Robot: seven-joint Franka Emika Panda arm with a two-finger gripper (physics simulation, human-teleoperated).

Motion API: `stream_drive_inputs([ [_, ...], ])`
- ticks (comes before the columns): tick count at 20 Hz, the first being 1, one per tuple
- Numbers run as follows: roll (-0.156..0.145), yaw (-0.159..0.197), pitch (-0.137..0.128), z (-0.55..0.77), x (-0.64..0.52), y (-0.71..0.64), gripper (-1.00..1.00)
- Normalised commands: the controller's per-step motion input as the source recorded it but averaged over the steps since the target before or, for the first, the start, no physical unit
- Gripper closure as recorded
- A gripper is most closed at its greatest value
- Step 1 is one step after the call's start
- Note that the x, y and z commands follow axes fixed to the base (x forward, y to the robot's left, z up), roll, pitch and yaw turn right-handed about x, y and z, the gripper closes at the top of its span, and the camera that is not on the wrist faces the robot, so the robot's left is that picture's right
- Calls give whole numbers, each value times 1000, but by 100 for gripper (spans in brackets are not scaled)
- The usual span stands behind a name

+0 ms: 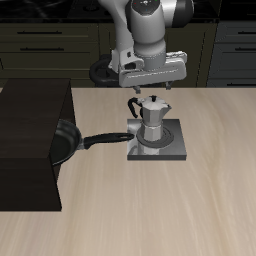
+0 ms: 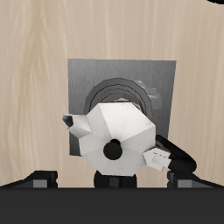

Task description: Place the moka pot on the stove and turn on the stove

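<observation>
Nearest the front edge there's only bare pale wood-grain table point(image 1: 150, 215), and a big black block point(image 1: 30, 145) sits along one side edge of it. A black frying pan point(image 1: 66, 143) hangs at that block's edge, its long handle reaching toward the stove. Further in, the stove point(image 1: 157, 143), a flat grey square plate with a dark ringed burner, and there is the moka pot point(image 1: 152, 120) standing upright right on that burner! Silver, faceted body, pinched at the waist, black knob on the lid, black curved handle on one side; from the wrist view the moka pot point(image 2: 118, 136) shows its angular lid, spout and knob off-centre over the burner rings of the stove point(image 2: 96, 74). Just above it hangs the gripper point(image 1: 146, 92), fingers spread well apart. Behind the table, dark cabinet drawers point(image 1: 50, 40) with slim handles.
</observation>
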Motion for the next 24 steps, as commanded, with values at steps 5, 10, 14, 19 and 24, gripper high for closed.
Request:
stream_drive_inputs([
  [5,-12,-15,-24,144,-152,-57,-100],
  [10,0,-16,-18,131,-156,-66,-100],
  [14,-5,-35,-16,92,-142,-107,-100],
  [19,-1,2,-16,16,-143,-57,-100],
  [24,1,-8,-16,21,-157,19,-100],
])
